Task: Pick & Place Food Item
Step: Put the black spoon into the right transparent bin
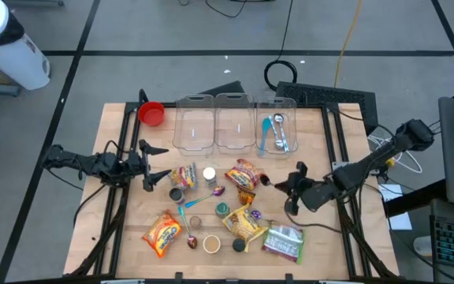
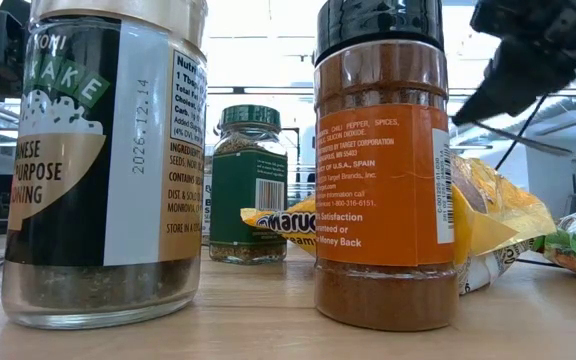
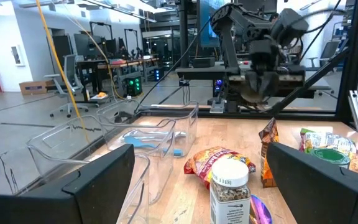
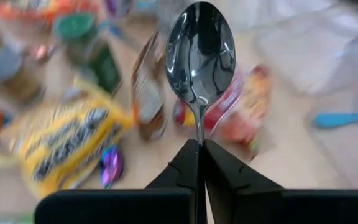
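My right gripper (image 1: 290,185) hangs over the table's right middle, shut on a shiny metal spoon (image 4: 201,56). Beneath and beyond it lie food packs: a yellow bag (image 1: 244,223), a green bag (image 1: 284,242), an orange bag (image 1: 162,233) and a red-yellow bag (image 1: 243,175). Among them stand spice jars, such as the white-capped jar (image 1: 209,174) and the green-capped one (image 1: 222,209). My left gripper (image 1: 152,166) waits open at the table's left side, pointing level toward the jars, with nothing between its fingers (image 3: 98,180). My right gripper pinches the spoon's thin handle (image 4: 199,138) between its two fingertips. The spoon sticks straight out beyond the fingers, in line with them, its bowl (image 4: 201,50) farthest away and its hollow side toward the wrist camera. It is lifted clear above the food packs.
Three clear bins (image 1: 215,122) stand in a row at the far edge; the right one (image 1: 277,126) holds a blue spoon and other utensils. A red bowl (image 1: 151,113) sits at the far left. More spoons and small jars lie scattered near the front.
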Controlling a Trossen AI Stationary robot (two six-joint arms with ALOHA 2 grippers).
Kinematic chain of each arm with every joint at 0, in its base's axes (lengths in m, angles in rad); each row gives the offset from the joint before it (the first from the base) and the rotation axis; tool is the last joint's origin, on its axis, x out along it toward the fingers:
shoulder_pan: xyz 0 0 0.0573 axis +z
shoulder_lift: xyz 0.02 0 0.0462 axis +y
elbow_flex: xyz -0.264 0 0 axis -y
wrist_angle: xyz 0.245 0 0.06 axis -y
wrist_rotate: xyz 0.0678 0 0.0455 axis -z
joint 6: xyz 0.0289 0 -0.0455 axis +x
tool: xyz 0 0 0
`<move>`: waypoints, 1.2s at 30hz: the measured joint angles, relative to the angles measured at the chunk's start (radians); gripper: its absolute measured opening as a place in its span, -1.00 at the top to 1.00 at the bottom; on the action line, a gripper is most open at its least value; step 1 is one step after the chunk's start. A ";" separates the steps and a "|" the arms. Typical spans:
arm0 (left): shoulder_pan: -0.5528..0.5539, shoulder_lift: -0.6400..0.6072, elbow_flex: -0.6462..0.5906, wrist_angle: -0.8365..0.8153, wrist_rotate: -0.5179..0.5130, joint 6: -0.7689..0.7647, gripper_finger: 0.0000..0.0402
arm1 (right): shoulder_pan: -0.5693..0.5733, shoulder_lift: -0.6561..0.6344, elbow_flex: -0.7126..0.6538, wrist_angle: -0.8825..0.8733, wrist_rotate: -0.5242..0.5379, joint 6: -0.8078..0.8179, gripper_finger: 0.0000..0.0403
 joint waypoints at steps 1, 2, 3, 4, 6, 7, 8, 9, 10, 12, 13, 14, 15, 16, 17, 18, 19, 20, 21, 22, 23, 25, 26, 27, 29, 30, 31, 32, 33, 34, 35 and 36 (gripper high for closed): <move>0.000 0.000 0.000 0.000 0.000 0.000 -0.86 | -0.007 -0.010 0.000 0.012 0.023 0.007 0.99; 0.000 0.000 0.000 0.000 0.000 0.000 -0.86 | -0.015 -0.019 0.000 0.024 0.042 0.007 0.99; 0.000 0.000 0.000 0.000 0.000 0.000 -0.86 | -0.024 -0.025 0.000 0.039 0.060 -0.003 0.98; 0.000 0.000 0.000 0.000 0.000 0.000 -0.86 | -0.034 -0.027 0.000 0.061 0.065 -0.025 0.98; 0.000 0.000 0.000 0.000 0.000 0.000 -0.86 | -0.060 -0.028 0.000 0.116 0.063 -0.081 0.98; 0.000 0.000 0.000 0.000 0.000 0.000 -0.86 | -0.075 -0.028 0.000 0.145 0.061 -0.108 0.98; 0.000 0.000 0.000 0.000 0.000 0.000 -0.86 | -0.093 -0.028 0.001 0.174 0.059 -0.133 0.99; 0.000 0.000 0.000 0.000 0.000 0.000 -0.86 | -0.112 -0.028 0.001 0.199 0.058 -0.157 0.99; 0.000 0.000 0.000 0.000 0.000 0.000 -0.86 | -0.130 -0.028 0.001 0.217 0.058 -0.178 0.99; 0.000 0.000 0.000 0.000 0.000 0.000 -0.86 | -0.171 -0.028 0.001 0.244 0.057 -0.213 0.99; 0.000 0.000 0.000 0.000 0.000 0.000 -0.86 | -0.193 -0.028 0.001 0.259 0.057 -0.233 0.99; 0.000 0.000 0.000 0.000 0.000 0.000 -0.86 | -0.216 -0.028 0.001 0.274 0.056 -0.251 0.99; 0.000 0.000 0.000 0.000 0.000 0.000 -0.86 | -0.239 -0.028 0.001 0.287 0.056 -0.268 0.99; 0.000 0.000 0.000 0.000 0.000 0.000 -0.86 | -0.265 -0.028 0.001 0.299 0.056 -0.287 0.99; 0.000 0.000 0.000 0.000 0.000 0.000 -0.86 | -0.292 -0.028 0.001 0.309 0.055 -0.303 0.99; 0.000 0.000 0.000 0.000 0.000 0.000 -0.86 | -0.318 -0.028 0.001 0.319 0.054 -0.319 0.99; 0.000 0.000 0.000 0.000 0.000 0.000 -0.86 | -0.342 -0.028 0.001 0.331 0.054 -0.337 0.99; 0.000 0.000 0.000 0.000 0.000 0.000 -0.86 | -0.366 -0.028 0.001 0.346 0.054 -0.355 0.99; 0.000 0.000 0.000 0.000 0.000 0.000 -0.86 | -0.390 -0.028 0.001 0.363 0.054 -0.374 0.99; 0.000 0.000 0.000 0.000 0.000 0.000 -0.86 | -0.413 -0.028 0.001 0.376 0.054 -0.390 0.99; 0.000 0.000 0.000 0.000 0.000 0.000 -0.86 | -0.437 -0.028 0.001 0.391 0.054 -0.405 0.98; 0.000 0.000 0.000 0.000 0.000 0.000 -0.86 | -0.485 -0.028 0.002 0.402 0.053 -0.420 0.98; 0.000 0.000 0.000 0.000 0.000 0.000 -0.86 | -0.510 -0.028 0.002 0.401 0.053 -0.422 0.98; 0.000 0.000 0.000 0.000 0.000 0.000 -0.86 | -0.538 -0.028 0.002 0.396 0.053 -0.425 0.98; 0.000 0.000 0.000 0.000 0.000 0.000 -0.86 | -0.592 -0.028 0.002 0.380 0.053 -0.427 0.98; 0.000 0.000 0.000 0.000 0.000 0.000 -0.86 | -0.619 -0.026 0.002 0.374 0.053 -0.427 0.98; 0.000 0.000 0.000 0.000 0.000 0.000 -0.86 | -0.645 -0.020 0.002 0.372 0.054 -0.425 0.98; 0.000 0.000 0.000 0.000 0.000 0.000 -0.86 | -0.671 -0.013 0.002 0.369 0.053 -0.423 0.98; 0.000 0.000 0.000 0.000 0.000 0.000 -0.86 | -0.695 -0.006 0.002 0.360 0.052 -0.419 0.98; 0.000 0.000 0.000 0.000 0.000 0.000 -0.86 | -0.717 0.004 0.002 0.355 0.050 -0.419 0.98; 0.000 0.000 0.000 0.000 0.000 0.000 -0.86 | -0.739 0.015 0.002 0.360 0.032 -0.418 0.98; 0.000 0.000 0.000 0.000 0.000 0.000 -0.86 | -0.762 0.026 0.003 0.361 0.008 -0.408 0.98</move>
